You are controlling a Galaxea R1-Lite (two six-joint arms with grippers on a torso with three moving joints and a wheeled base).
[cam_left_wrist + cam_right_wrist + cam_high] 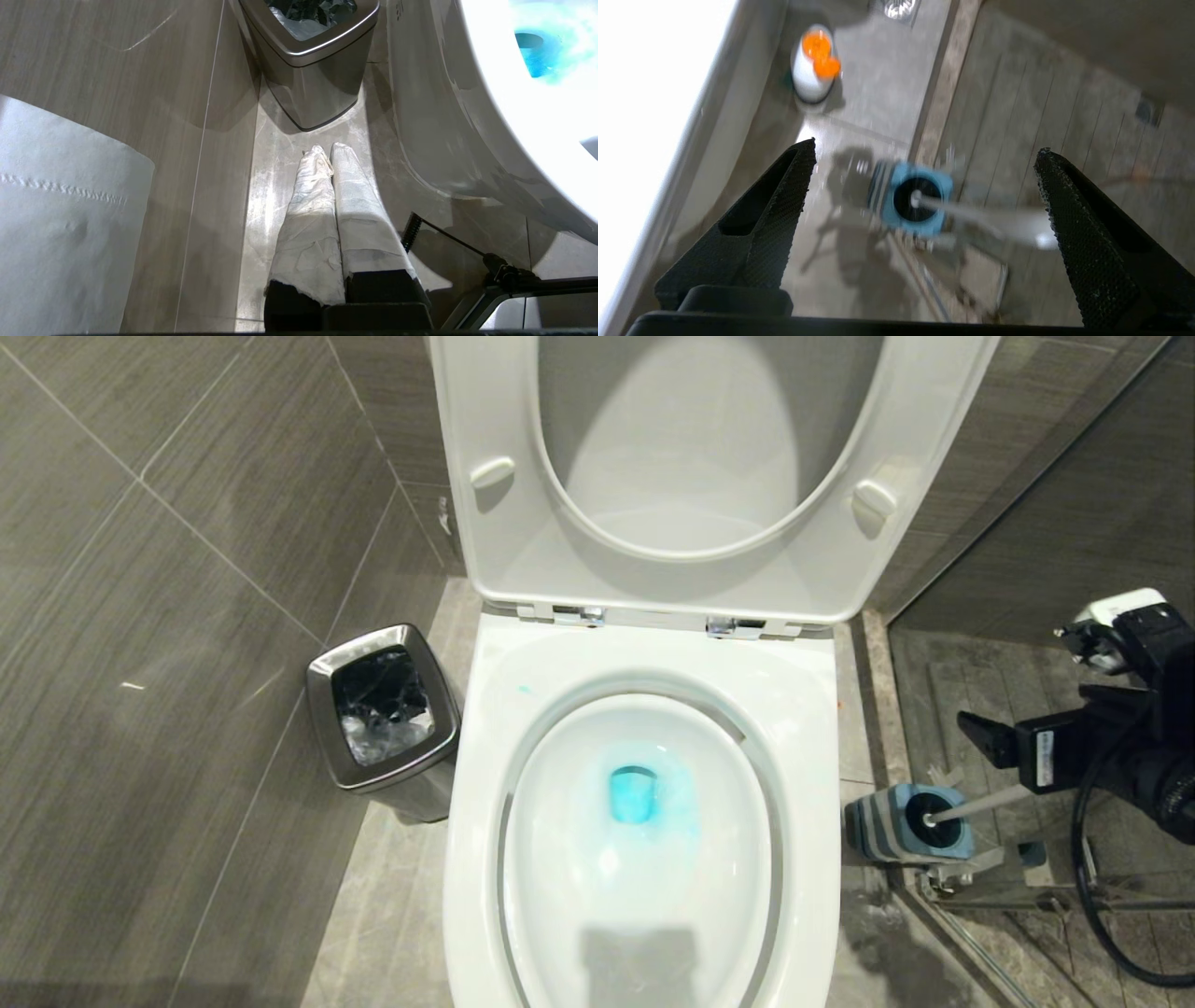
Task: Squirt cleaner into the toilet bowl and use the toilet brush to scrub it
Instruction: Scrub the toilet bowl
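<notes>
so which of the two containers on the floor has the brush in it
The blue holder right of the toilet; the white brush handle sticks out of it. The steel bin on the left holds only a bag.

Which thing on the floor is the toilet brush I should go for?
Start at the white ceramic toilet bowl with turquoise liquid in it. On the floor on its right stands a square blue-grey holder. The slim white-handled toilet brush leans out of its dark opening, unlike the steel bin on the bowl's left.
</notes>
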